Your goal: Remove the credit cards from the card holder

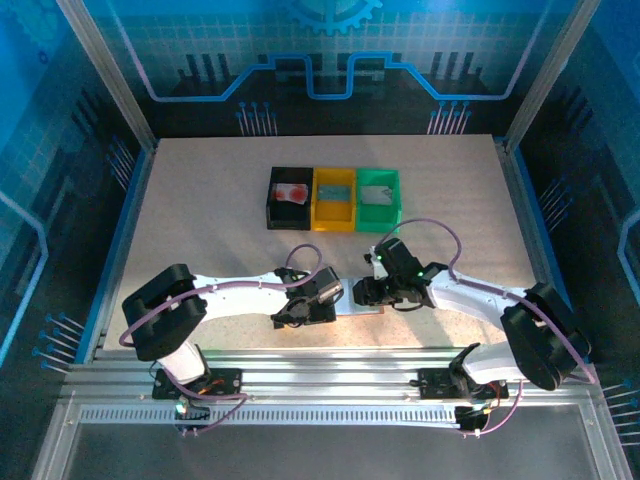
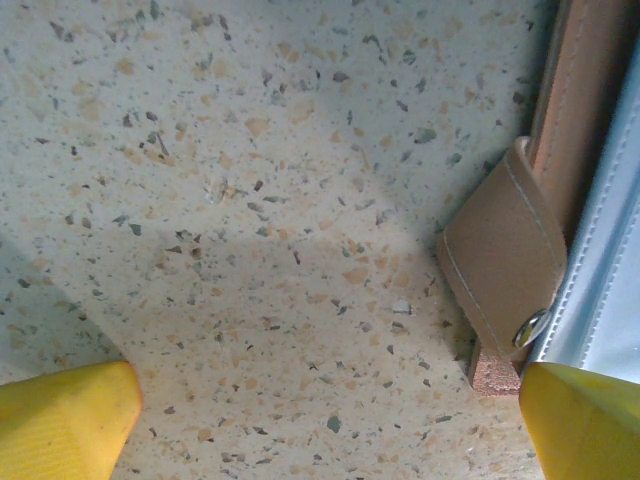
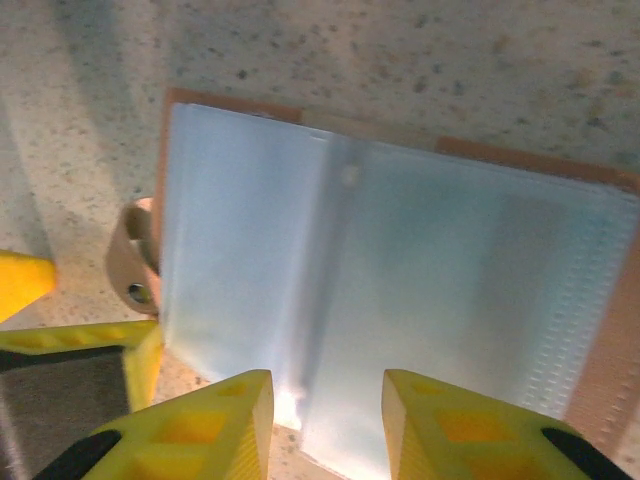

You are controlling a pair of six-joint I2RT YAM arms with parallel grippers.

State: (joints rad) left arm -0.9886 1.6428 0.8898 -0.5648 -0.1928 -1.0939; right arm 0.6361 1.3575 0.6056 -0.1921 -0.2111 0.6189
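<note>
A speckled bench, blue circuit-patterned walls. The left end effector gapes beside the card holder; the right end effector, slightly parted, hovers over it.

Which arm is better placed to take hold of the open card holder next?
Right, likely. The right gripper hangs over an edge of the card holder, fingers apart above it. The left gripper gapes beside the snap tab, over the table.
</note>
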